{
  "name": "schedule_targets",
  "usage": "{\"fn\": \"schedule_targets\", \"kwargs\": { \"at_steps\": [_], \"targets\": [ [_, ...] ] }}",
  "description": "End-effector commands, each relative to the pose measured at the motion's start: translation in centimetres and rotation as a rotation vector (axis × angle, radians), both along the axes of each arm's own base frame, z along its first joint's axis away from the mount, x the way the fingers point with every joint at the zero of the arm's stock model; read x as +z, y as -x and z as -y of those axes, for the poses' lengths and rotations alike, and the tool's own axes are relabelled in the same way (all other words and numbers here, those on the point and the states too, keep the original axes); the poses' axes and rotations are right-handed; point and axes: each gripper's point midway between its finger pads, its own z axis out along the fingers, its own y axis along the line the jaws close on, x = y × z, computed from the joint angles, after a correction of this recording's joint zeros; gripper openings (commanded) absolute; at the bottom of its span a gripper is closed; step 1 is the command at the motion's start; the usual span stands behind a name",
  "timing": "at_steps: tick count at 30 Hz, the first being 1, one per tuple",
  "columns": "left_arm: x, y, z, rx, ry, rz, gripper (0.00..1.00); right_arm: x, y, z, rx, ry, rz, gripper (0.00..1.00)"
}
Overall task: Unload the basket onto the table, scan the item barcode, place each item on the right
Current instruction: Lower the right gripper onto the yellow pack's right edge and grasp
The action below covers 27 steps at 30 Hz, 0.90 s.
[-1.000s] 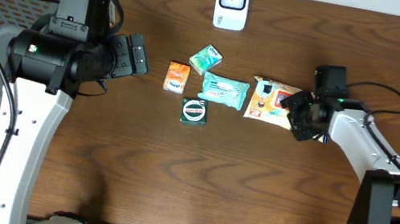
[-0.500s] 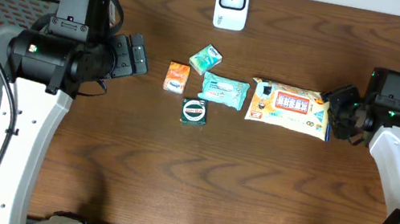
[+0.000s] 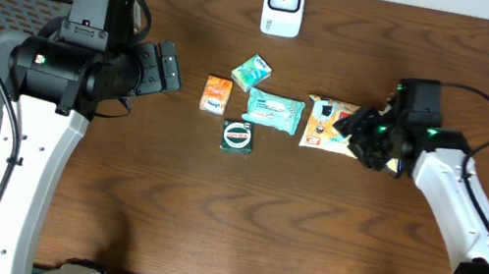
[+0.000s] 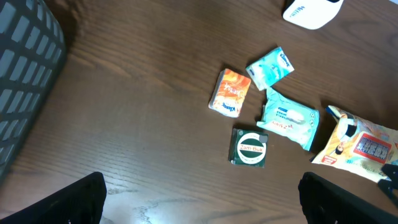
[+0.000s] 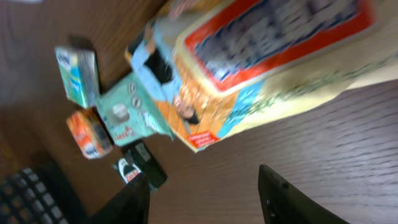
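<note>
Your right arm (image 3: 453,197) comes in from the table's near right corner. Its forearm slants up and toward the middle, and the wrist is turned so the right gripper (image 3: 365,137) sits over the right end of the snack bag (image 3: 328,123). In the right wrist view its fingers (image 5: 134,199) stand apart with bare wood between them, closed on nothing, and the bag fills the frame just beyond them.

The bag lies flat on the table (image 3: 240,226), at the right end of a row with a wipes pack (image 3: 275,110), an orange packet (image 3: 217,94), a small teal packet (image 3: 251,72) and a dark square tin (image 3: 238,136). The scanner (image 3: 284,2) stands at the far edge, well apart from the bag.

Your left arm (image 3: 47,124) is raised at the left side. Its left gripper (image 3: 165,66) points toward the items, spread wide and holding nothing.
</note>
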Motion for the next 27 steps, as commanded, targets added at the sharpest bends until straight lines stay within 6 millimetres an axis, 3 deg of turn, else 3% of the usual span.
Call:
{"fn": "schedule_targets", "kwargs": {
  "at_steps": [1, 8, 14, 22, 27],
  "targets": [
    [0.4, -0.1, -0.2, 0.003, -0.007, 0.01, 0.98, 0.1, 0.0, -0.7, 0.002, 0.046, 0.012, 0.51],
    [0.4, -0.1, -0.2, 0.003, -0.007, 0.01, 0.98, -1.4, 1.6, -1.1, -0.047, 0.112, -0.075, 0.49],
    [0.4, -0.1, -0.2, 0.003, -0.007, 0.01, 0.98, -2.5, 2.5, -0.2, -0.144, 0.16, -0.149, 0.49],
    [0.4, -0.1, -0.2, 0.003, -0.007, 0.01, 0.98, -3.6, 3.0, 1.6, -0.262, 0.22, -0.177, 0.41],
    [0.4, -0.1, -0.2, 0.002, -0.007, 0.01, 0.98, -5.2, 3.2, 2.1, -0.329, 0.218, -0.169, 0.28]
  ]
}}
